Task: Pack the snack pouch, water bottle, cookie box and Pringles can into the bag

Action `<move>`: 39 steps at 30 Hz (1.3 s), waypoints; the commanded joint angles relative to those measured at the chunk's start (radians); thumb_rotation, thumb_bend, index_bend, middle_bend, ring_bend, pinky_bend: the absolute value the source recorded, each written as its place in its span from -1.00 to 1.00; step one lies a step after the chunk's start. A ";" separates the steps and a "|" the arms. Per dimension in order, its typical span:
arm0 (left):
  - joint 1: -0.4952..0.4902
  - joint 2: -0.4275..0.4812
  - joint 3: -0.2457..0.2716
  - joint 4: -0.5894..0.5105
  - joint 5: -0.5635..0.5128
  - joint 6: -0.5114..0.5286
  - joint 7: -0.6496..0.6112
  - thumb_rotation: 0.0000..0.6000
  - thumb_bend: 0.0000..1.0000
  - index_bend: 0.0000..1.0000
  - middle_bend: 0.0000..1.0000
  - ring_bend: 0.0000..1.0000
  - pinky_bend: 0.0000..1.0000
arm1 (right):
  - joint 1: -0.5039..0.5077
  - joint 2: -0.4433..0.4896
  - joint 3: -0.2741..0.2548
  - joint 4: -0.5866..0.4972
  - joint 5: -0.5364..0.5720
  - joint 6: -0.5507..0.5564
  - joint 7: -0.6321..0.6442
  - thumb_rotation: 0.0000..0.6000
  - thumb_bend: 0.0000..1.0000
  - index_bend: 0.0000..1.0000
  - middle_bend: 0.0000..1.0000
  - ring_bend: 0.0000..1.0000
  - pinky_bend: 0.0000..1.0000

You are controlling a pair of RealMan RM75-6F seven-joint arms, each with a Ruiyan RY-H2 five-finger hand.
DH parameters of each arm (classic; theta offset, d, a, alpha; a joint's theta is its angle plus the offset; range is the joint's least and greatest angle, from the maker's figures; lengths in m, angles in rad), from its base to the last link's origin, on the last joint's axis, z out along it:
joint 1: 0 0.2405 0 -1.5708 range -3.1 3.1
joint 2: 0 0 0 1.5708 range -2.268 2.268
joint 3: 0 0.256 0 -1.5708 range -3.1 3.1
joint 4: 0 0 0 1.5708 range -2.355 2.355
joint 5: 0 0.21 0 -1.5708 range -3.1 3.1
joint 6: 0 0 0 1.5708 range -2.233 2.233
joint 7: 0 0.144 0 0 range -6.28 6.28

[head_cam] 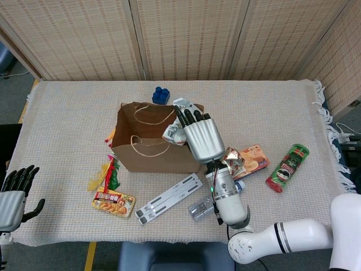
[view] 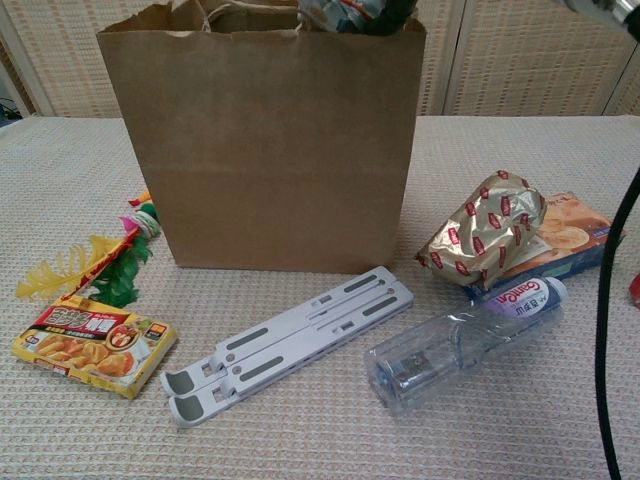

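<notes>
**Right hand over bag mouth with silver pouch**

We see the right hand [head_cam: 201, 137] over the open top of the bag [head_cam: 149, 148], its fingers [head_cam: 192, 116] stretched toward the far rim. The silver pouch [head_cam: 176, 133] is against the fingers at the bag mouth, partly inside; we cannot tell whether the hand grips it or only touches it. In the chest view the pouch peeks above the bag's right top edge. The left hand [head_cam: 13, 193] hangs off the table's [head_cam: 67, 101] near-left corner, fingers apart, holding nothing.

A gold pouch [view: 482, 233] lies on the cookie box [view: 575, 233], right of the bag. The bottle [view: 461, 343] lies on its side just in front of them. The Pringles can [head_cam: 287, 167] lies further right, apart from the rest.

A grey stand [view: 290, 342] lies in front of the bag. A dumpling box [view: 94, 343] sits front left with a feather toy [view: 95, 264] behind it. A blue block [head_cam: 161, 95] sits behind the bag.
</notes>
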 commanded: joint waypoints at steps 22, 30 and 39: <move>-0.001 0.000 0.001 -0.002 0.001 0.001 0.007 1.00 -0.29 -1.00 -1.00 -1.00 -1.00 | -0.319 0.358 -0.275 -0.219 -0.276 -0.016 0.387 1.00 -0.76 -1.00 -0.71 -0.69 -0.50; 0.001 -0.004 -0.001 -0.008 -0.005 0.004 0.027 1.00 -0.29 -1.00 -1.00 -1.00 -1.00 | -0.358 0.432 -0.433 -0.079 -0.277 -0.293 0.505 1.00 -0.96 -1.00 -0.94 -0.99 -0.87; 0.000 -0.005 -0.002 -0.007 -0.007 0.003 0.025 1.00 -0.29 -1.00 -1.00 -1.00 -1.00 | -0.261 0.331 -0.414 0.027 -0.142 -0.446 0.409 1.00 -0.96 -1.00 -0.94 -1.00 -0.92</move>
